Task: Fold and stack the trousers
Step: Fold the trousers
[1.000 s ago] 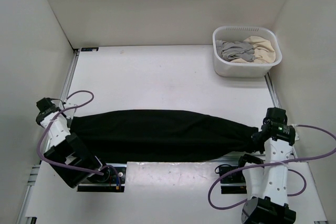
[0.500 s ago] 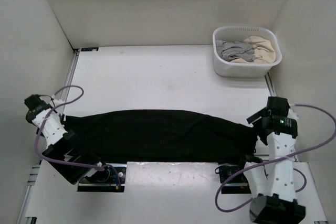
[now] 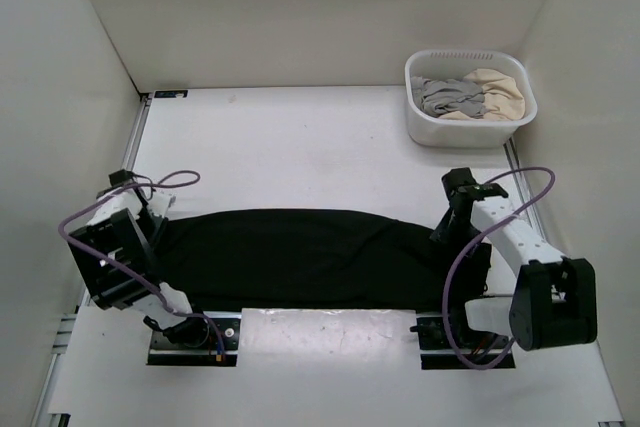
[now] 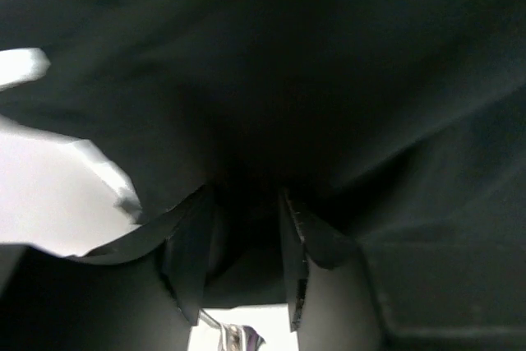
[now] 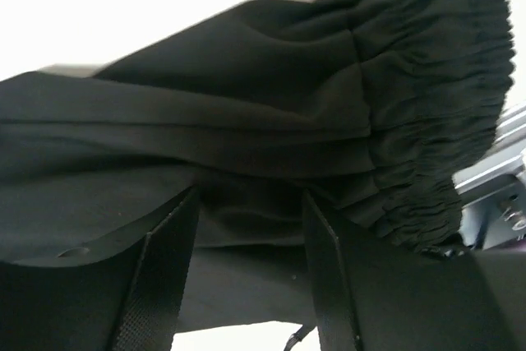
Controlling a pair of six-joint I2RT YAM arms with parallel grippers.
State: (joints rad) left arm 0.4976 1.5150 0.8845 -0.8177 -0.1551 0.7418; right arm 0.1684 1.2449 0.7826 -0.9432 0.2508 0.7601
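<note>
The black trousers lie stretched left to right along the near edge of the table, waistband at the right end. My left gripper is at their left end; in the left wrist view its fingers are part open with dark cloth lying between them. My right gripper is over the cloth just inside the gathered waistband; in the right wrist view its fingers stand apart with cloth lying between them.
A white basket holding grey and beige garments stands at the back right. White walls close in the table on the left, back and right. A metal rail runs along the near edge under the trousers.
Both arms have swung in from the outer ends of the trousers toward the far side. The left end of the cloth is now hidden under the left arm. The right gripper has moved left, off the waistband's end.
</note>
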